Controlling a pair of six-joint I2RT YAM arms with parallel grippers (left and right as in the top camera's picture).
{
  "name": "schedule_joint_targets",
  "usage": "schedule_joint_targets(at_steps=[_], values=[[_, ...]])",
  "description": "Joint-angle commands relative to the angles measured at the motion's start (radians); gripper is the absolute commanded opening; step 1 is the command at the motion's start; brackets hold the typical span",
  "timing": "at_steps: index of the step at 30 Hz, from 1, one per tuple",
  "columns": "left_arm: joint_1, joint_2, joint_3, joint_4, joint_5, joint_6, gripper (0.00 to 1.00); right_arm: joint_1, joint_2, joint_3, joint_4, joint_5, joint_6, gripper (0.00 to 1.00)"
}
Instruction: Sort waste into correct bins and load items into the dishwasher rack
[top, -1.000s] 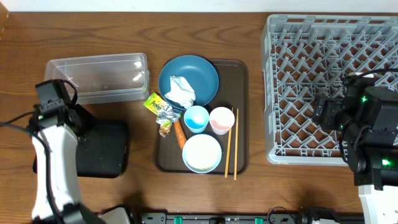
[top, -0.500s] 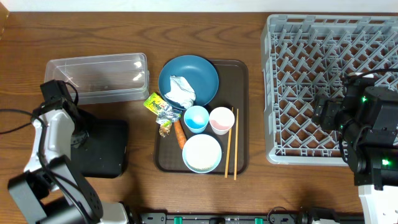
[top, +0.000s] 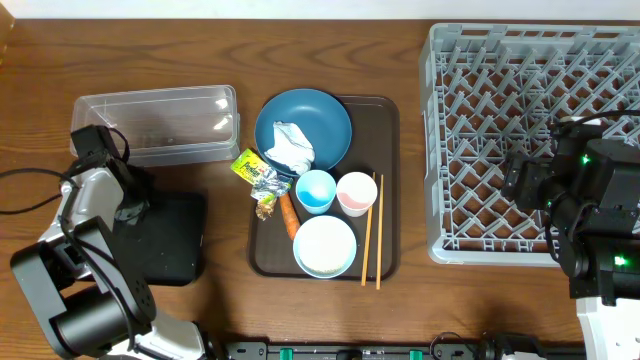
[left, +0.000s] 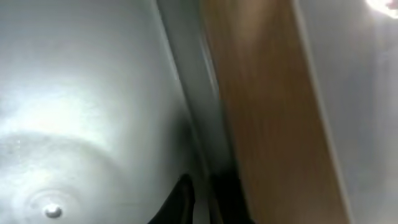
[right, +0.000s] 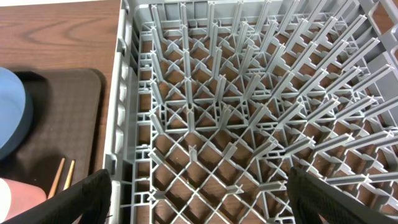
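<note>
Fingers (right: 87, 196) of right gripper (right: 205, 202) are standing wide apart, empty, hovering over grey rack (top: 500, 60), right of frame; left gripper (top: 128, 200), mid-left, can't tell, view blurred. Upper ctr, crumpled tissue (top: 292, 145) is lying in dark blue bowl (top: 325, 115): prob. light, soft; pinch a raised fold.

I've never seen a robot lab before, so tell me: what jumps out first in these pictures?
The big grey dishwasher rack fills the right side. In the middle, a brown tray is crowded, chiefly with a dark blue bowl holding a crumpled white tissue. On the left sit a clear tub and a black tray.
</note>
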Motion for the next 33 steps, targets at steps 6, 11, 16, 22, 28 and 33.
schedule_joint_targets(at_steps=[6,11,16,22,28,33], values=[[0.002,0.038,0.016,0.137,0.198,-0.011,0.12,0.002,0.0,0.018,-0.002,0.006,-0.008,0.87],[0.002,0.038,0.016,0.233,0.273,-0.011,0.12,0.002,0.0,0.018,-0.002,0.007,-0.008,0.87],[0.002,0.038,0.016,0.291,0.315,-0.012,0.15,0.002,0.0,0.018,-0.002,0.006,-0.008,0.87],[0.002,0.038,0.016,0.319,0.315,-0.007,0.17,0.002,0.0,0.018,-0.002,0.007,-0.008,0.87],[0.002,0.037,0.016,0.318,0.315,0.127,0.17,0.002,0.0,0.018,-0.002,0.007,-0.008,0.88],[0.002,0.012,0.016,0.257,0.315,0.22,0.17,0.002,0.0,0.018,-0.002,0.007,-0.008,0.89]])
